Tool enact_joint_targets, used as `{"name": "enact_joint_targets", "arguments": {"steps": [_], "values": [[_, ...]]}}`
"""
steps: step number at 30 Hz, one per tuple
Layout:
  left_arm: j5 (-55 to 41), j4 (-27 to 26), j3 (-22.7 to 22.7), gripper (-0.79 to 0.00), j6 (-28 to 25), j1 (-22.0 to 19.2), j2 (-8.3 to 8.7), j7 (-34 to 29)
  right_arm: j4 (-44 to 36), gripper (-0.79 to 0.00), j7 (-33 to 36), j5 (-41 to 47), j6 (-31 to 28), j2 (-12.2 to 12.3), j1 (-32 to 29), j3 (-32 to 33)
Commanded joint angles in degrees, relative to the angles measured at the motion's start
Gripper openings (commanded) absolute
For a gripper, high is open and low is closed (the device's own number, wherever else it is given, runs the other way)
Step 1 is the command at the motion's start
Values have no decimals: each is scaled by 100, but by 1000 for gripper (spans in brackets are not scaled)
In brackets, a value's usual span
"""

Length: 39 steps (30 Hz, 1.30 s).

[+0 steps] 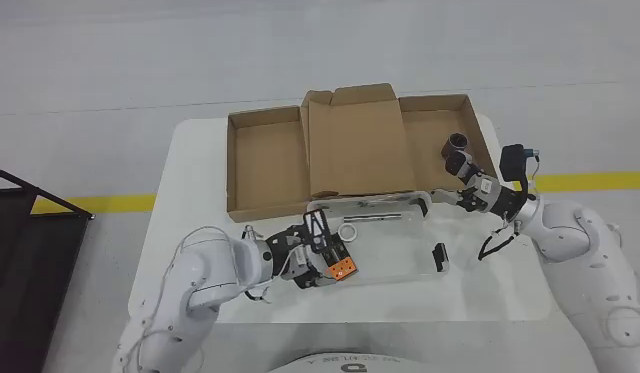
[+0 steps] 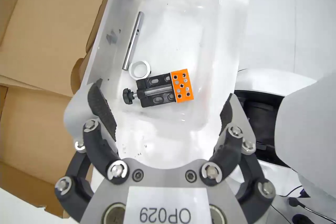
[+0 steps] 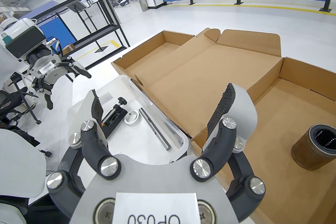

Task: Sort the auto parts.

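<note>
Beneath the left gripper (image 2: 161, 99), jaws spread, a black-orange vise (image 2: 164, 89) is seen in the clear tray (image 2: 103, 33), ring (image 2: 140, 69) & rod (image 2: 133, 40) just beyond. Pick is judged underway; descent, then closure, is needed. Right gripper (image 3: 163, 97) is held w/ jaws apart, empty, nr the box (image 3: 210, 70).

Right gripper (image 3: 161, 104) hangs wide open above where the clear tray (image 3: 181, 151) meets the cardboard box (image 3: 210, 64). Steel rod (image 3: 155, 129), metal ring (image 3: 132, 117) and black clamp (image 3: 115, 114) lie below between its fingers, with the brown bearing sleeve (image 3: 313, 147) outside one finger.
</note>
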Motion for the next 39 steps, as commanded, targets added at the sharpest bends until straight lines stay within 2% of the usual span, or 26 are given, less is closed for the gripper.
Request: {"name": "enact_joint_targets", "arguments": {"steps": [1, 2, 6, 12, 19, 28, 33, 39], "values": [[138, 168, 246, -139, 76, -219, -30, 14, 0, 0, 0, 0, 0, 0, 0, 0], [277, 278, 387, -197, 102, -329, -49, 57, 0, 0, 0, 0, 0, 0, 0, 0], [768, 711, 855, -283, 357, -696, -133, 371, 0, 0, 0, 0, 0, 0, 0, 0], [1276, 1262, 1363, -262, 741, -1039, -243, 721, 0, 0, 0, 0, 0, 0, 0, 0], [1245, 1508, 1687, -231, 584, -1233, -294, 639, 0, 0, 0, 0, 0, 0, 0, 0], [930, 1417, 1730, -172, 378, -1310, -273, 320, 0, 0, 0, 0, 0, 0, 0, 0], [780, 1283, 1672, -179, 164, -1296, -218, 42, 0, 0, 0, 0, 0, 0, 0, 0], [978, 1359, 1784, -185, 261, -1268, -203, 60, 0, 0, 0, 0, 0, 0, 0, 0]]}}
